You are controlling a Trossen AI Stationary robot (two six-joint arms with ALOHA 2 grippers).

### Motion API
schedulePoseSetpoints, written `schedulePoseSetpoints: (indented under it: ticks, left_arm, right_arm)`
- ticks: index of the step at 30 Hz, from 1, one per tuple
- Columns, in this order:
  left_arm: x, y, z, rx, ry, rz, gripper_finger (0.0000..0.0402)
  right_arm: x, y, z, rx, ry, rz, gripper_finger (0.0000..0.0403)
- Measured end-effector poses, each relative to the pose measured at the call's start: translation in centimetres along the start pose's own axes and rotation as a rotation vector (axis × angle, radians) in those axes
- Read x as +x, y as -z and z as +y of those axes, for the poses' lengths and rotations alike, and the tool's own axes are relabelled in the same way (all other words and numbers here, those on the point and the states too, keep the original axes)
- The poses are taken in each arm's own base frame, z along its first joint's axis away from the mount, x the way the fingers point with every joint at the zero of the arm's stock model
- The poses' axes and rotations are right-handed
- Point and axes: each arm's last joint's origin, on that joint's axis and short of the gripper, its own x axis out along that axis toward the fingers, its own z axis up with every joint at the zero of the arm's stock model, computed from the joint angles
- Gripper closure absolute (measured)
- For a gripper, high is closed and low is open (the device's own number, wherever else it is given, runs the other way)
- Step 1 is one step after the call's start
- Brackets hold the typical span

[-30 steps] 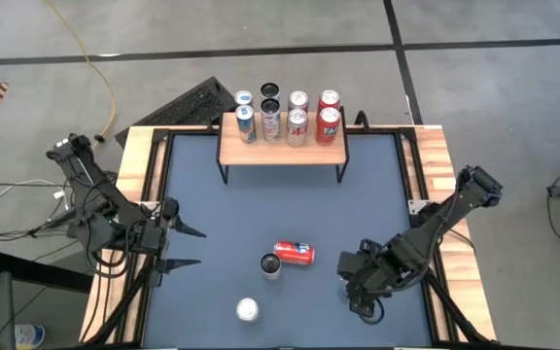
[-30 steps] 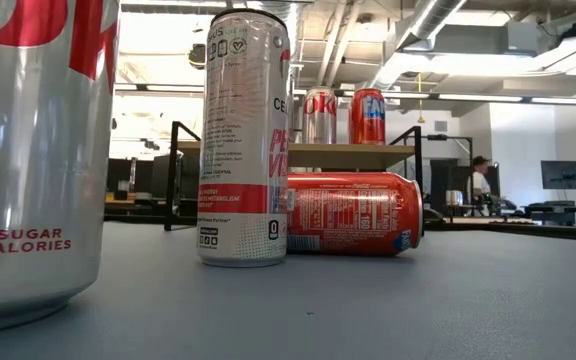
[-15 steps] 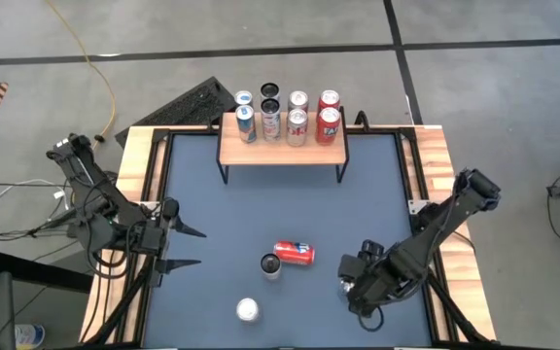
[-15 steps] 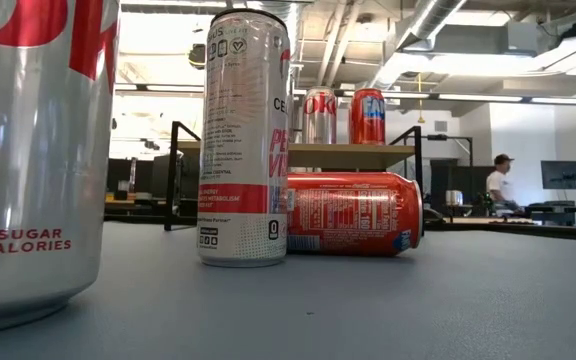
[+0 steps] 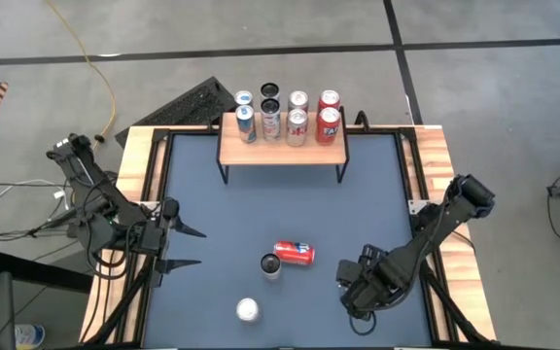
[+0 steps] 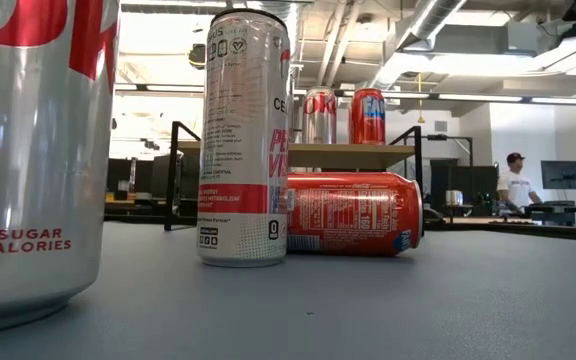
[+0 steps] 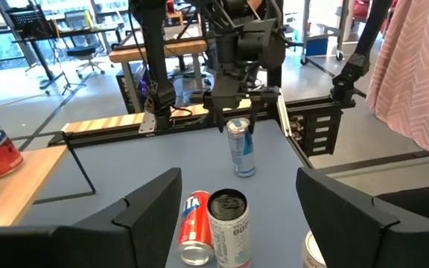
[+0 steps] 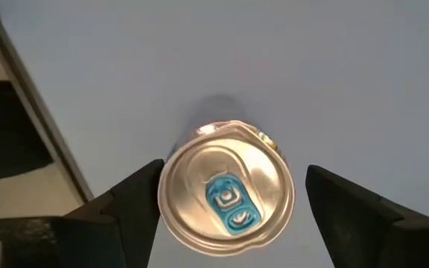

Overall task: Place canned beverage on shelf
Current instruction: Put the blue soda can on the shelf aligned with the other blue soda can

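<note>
A slim silver can with a blue tab (image 8: 226,195) stands upright on the blue table, at the right. My right gripper (image 8: 233,190) is open and points down over it, one finger on either side of the can's top (image 7: 237,128), apart from it. In the high view this gripper (image 5: 358,284) hides the can. My left gripper (image 5: 194,247) waits open and level at the table's left edge. The shelf (image 5: 282,151), with a light wooden top on black legs, stands at the far middle with several upright cans (image 5: 285,117) on it.
A red can (image 5: 295,253) lies on its side mid-table, with a tall slim can (image 5: 271,264) upright beside it. A silver can (image 5: 248,309) stands near the front edge. Open table lies between these cans and the shelf. A person shows in the room behind.
My right gripper has come down toward the can under it and has tipped a little more toward straight down. Its fingers stay open. The cans have not moved.
</note>
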Motion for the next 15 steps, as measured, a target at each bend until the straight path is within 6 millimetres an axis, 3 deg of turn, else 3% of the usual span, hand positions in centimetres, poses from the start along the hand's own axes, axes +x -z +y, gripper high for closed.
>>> schedulePoseSetpoints:
  ticks: [8,15]
  left_arm:
    - [0.00,-0.01,0.00,0.019,0.000,-0.001,0.0145]
    - [0.00,-0.02,0.00,0.018,0.000,-0.001,0.0145]
  right_arm:
    - [0.09,0.14,0.13,0.036,0.003,-0.001,0.0095]
    - [0.06,0.43,0.08,0.037,0.031,-0.014,0.0122]
